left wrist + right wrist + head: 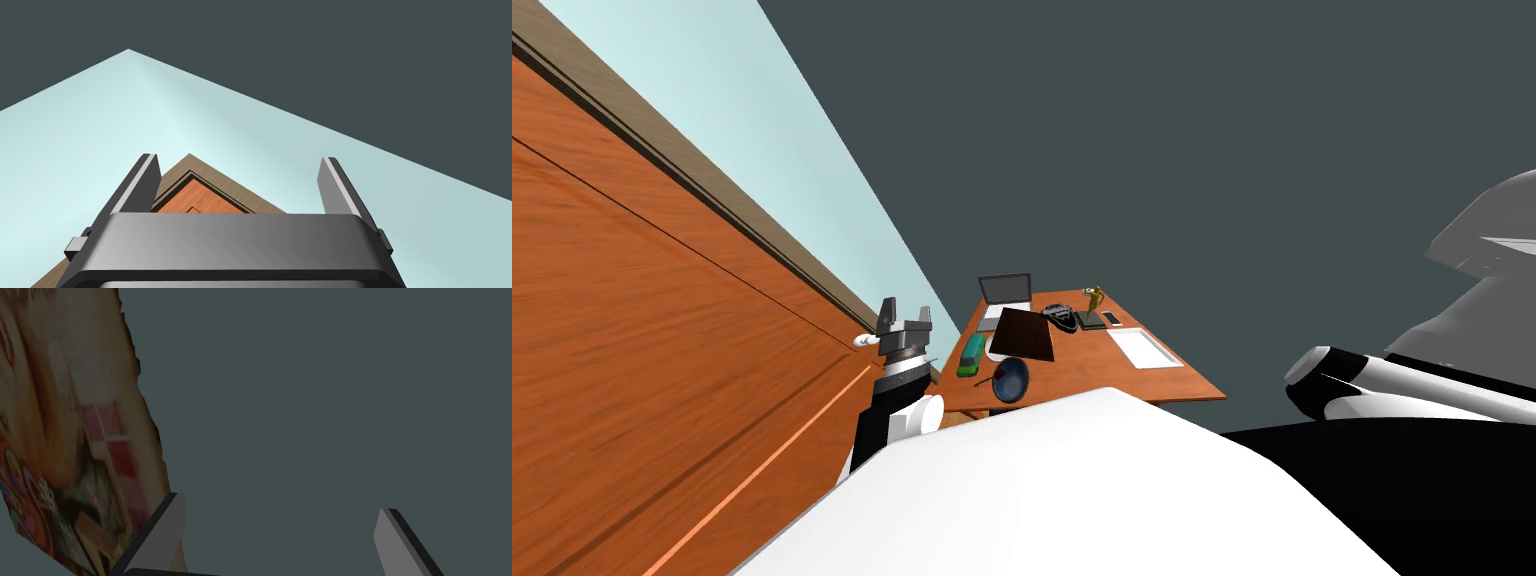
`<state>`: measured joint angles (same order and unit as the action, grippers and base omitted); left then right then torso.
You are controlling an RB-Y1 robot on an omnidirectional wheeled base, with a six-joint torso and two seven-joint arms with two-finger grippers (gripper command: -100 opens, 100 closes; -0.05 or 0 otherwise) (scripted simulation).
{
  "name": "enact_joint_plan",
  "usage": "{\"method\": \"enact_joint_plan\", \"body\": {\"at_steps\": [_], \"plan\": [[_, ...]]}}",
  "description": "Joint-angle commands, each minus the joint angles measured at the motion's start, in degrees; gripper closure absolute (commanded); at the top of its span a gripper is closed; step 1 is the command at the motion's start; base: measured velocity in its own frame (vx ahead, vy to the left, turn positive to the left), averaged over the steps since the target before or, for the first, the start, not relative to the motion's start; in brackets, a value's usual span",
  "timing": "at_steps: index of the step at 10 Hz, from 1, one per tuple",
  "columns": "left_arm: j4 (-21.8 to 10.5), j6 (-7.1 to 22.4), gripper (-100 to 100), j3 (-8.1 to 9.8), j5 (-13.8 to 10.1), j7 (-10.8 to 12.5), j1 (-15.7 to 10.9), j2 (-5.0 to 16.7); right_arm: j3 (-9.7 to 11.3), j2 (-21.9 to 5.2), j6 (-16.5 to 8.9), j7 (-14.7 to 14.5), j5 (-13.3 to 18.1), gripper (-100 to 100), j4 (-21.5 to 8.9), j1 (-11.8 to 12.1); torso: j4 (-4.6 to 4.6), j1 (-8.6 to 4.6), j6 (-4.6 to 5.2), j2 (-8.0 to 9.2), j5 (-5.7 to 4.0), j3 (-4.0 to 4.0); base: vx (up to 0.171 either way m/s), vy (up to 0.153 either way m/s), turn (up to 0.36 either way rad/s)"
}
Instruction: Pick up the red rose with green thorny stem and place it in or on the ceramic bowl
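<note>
One rose [1000, 375] at one bowl [1018, 386] | left end effector [239, 159] released | right end effector [281, 508] released

Door [662, 350]: orange-brown wood, grain plainly visible, low sheen. Door frame [240, 196]: duller brown wood, matt. Desk [1192, 385]: reddish wood, smooth top. Bowl [1011, 380]: dark blue, faint gloss. Wall [75, 150]: pale blue, flat, matt. Left gripper [239, 160]: smooth grey body with a soft sheen; material not determinable.

Whether the rose [999, 376] touches the bowl [1018, 386] is too small to tell.
</note>
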<state>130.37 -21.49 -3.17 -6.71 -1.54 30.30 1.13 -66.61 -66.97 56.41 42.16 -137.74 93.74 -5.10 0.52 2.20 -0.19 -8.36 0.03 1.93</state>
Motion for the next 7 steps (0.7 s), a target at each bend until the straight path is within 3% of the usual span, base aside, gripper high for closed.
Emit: {"method": "enact_joint_plan", "body": {"at_steps": [1, 2, 7], "plan": [[0.0, 0.0, 0, 0.0, 0.0, 0.0, 0.0, 0.0, 0.0, 0.0, 0.0, 0.0, 0.0, -100, 0.0, 0.0, 0.0, 0.0, 0.0, 0.0, 0.0, 0.0, -0.107, -0.045, -0.013], [0.0, 0.0, 0, 0.0, 0.0, 0.0, 0.0, 0.0, -0.1, -0.1, 0.2, -0.1, -0.1, 0, 0.0, 0.0, -0.08, 0.1, -0.03, -0.37, -0.01, -0.2, -0.02, -0.007, -0.001], [0.0, 0.0, 0, -0.01, 0.0, 0.0, 0.0, 0.0, -0.1, -0.1, 0.2, -0.1, -0.1, 0, 0.0, 0.0, -0.26, 0.29, -0.08, -1.0, 0.05, -0.6, -0.002, -0.001, -0.001]]}}
